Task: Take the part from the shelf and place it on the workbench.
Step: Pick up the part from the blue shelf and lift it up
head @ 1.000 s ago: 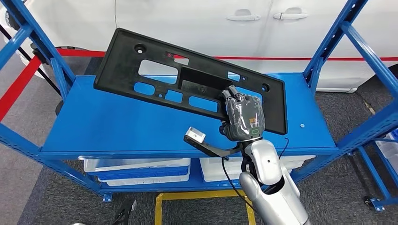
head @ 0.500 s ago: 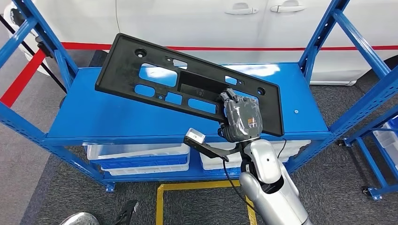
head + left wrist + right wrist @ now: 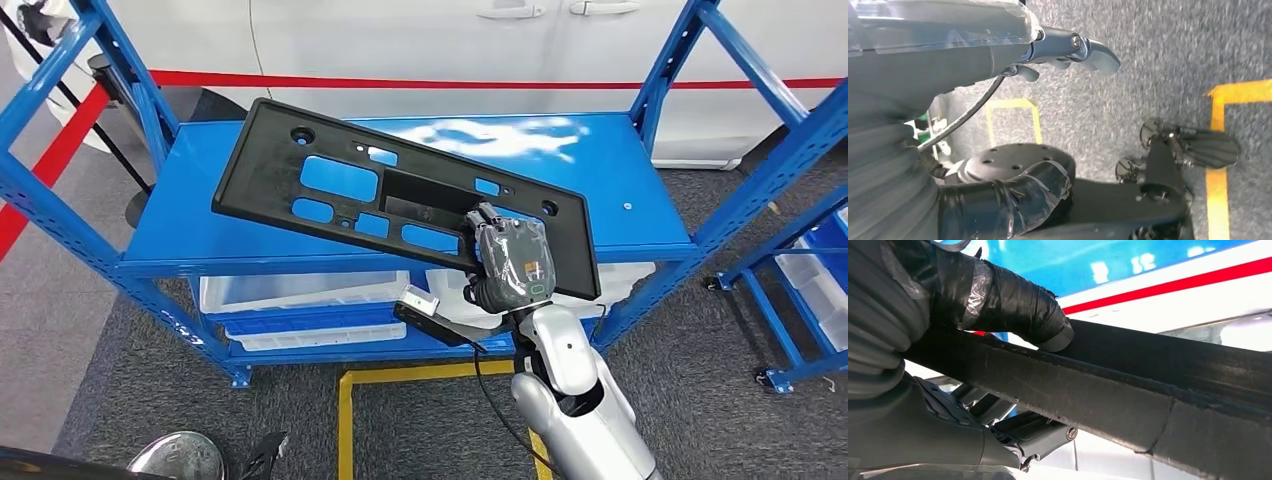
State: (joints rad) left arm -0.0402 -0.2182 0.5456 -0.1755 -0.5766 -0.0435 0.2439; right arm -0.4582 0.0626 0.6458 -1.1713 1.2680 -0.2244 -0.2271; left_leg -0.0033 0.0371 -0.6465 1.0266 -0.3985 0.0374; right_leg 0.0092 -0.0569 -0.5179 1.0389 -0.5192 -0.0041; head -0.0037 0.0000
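The part (image 3: 420,195) is a long black plastic plate with several cut-outs. It hangs tilted above the blue shelf top (image 3: 600,170), left end high, and its right end reaches past the shelf's front edge. My right hand (image 3: 510,262) grips its lower edge near the right end. In the right wrist view the taped thumb (image 3: 1013,305) presses on the plate's dark rim (image 3: 1108,390), with the fingers under it. My left hand (image 3: 948,55) hangs over grey carpet holding nothing, its fingers (image 3: 1088,50) stretched out.
Blue shelf uprights (image 3: 760,170) stand on both sides. White bins (image 3: 300,295) sit on the lower level. A white car (image 3: 400,40) is right behind the shelf. Yellow tape (image 3: 400,378) marks the carpet in front, and another blue rack (image 3: 815,290) stands at the right.
The whole picture has shifted, so the camera has moved back from the shelf. The held plate has come toward the shelf's front edge and now overhangs it.
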